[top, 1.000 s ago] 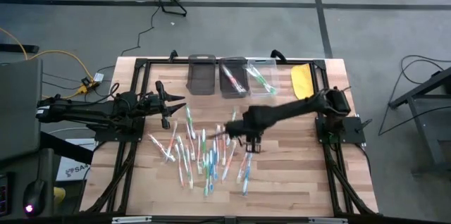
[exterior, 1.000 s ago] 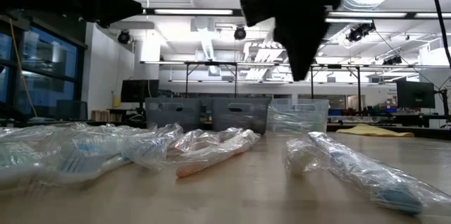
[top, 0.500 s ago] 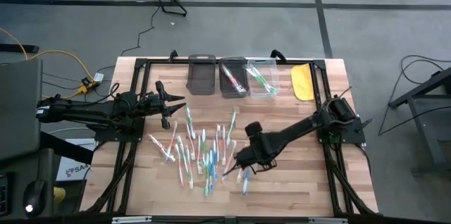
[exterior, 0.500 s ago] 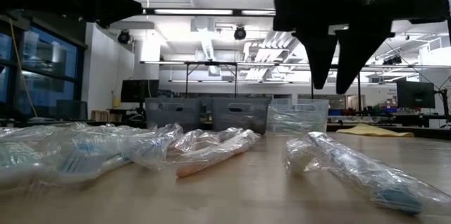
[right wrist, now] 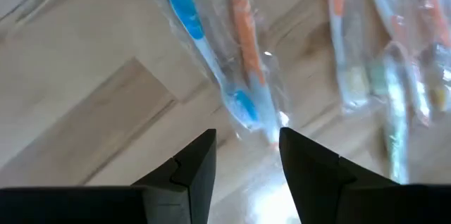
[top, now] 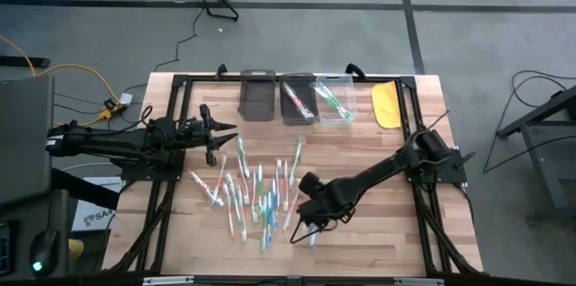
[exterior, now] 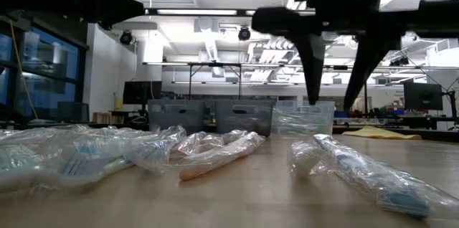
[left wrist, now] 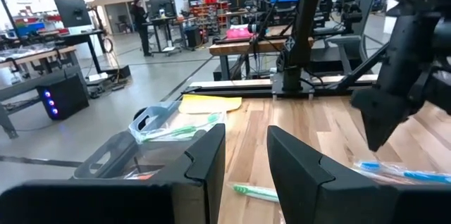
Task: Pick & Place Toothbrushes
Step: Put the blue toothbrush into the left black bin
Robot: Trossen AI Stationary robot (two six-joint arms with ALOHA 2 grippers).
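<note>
Several toothbrushes [top: 256,198] in clear wrappers lie scattered on the middle of the wooden table [top: 378,232]. My right gripper [top: 304,223] hangs open above the near right part of the pile, fingers pointing down, clear of the wrappers [exterior: 331,105]. In the right wrist view [right wrist: 246,160], a blue-handled toothbrush [right wrist: 194,27] and an orange-handled one [right wrist: 246,34] lie side by side just beyond the fingertips. My left gripper [top: 223,133] waits open and level over the table's left side, empty [left wrist: 246,157].
Three bins stand in a row at the far edge: a dark one [top: 256,97], one with an orange-red toothbrush [top: 297,99], and a clear one with green toothbrushes [top: 333,99]. A yellow flat object [top: 387,104] lies at the far right. Bare wood shows near the front edge.
My right gripper has gone toward the table's near edge and down, over the near right part of the toothbrush pile. It has rolled about its own line, so both fingers now show side by side in the low view. The toothbrushes have not moved.
</note>
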